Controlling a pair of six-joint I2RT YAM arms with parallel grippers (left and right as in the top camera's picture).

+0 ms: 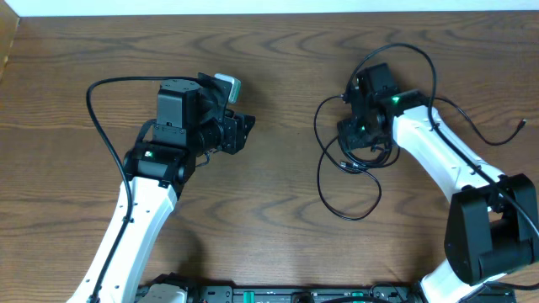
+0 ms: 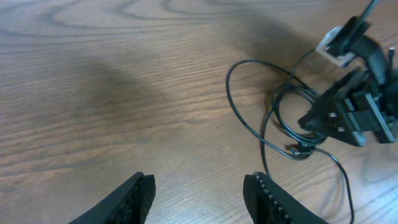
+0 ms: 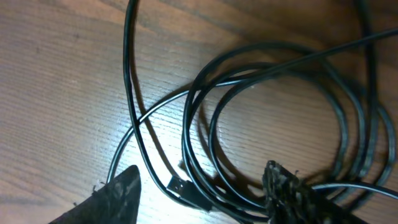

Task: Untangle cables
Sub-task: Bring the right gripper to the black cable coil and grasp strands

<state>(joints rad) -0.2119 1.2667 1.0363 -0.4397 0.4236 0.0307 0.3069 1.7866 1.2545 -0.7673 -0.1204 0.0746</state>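
The cables [image 1: 352, 163] lie right of the table's middle as a loose black tangle, with one long loop [image 1: 341, 210] trailing toward the front. My right gripper [image 1: 357, 140] hangs low over the tangle. In the right wrist view its jaws [image 3: 202, 168] are apart and straddle several black strands [image 3: 214, 134] and a small plug end [image 3: 186, 190]; nothing is pinched. My left gripper [image 1: 242, 135] hovers well left of the cables, and its open jaws [image 2: 199, 180] have only bare wood between them. The left wrist view shows the cables [image 2: 287, 121] and the right gripper [image 2: 348, 115] ahead.
Thicker black leads arc off both arms, one by the left arm [image 1: 93, 105] and one behind the right arm [image 1: 425, 59]. The wooden table ends at the far edge [image 1: 269, 13]. A dark equipment rail [image 1: 295, 295] runs along the near edge.
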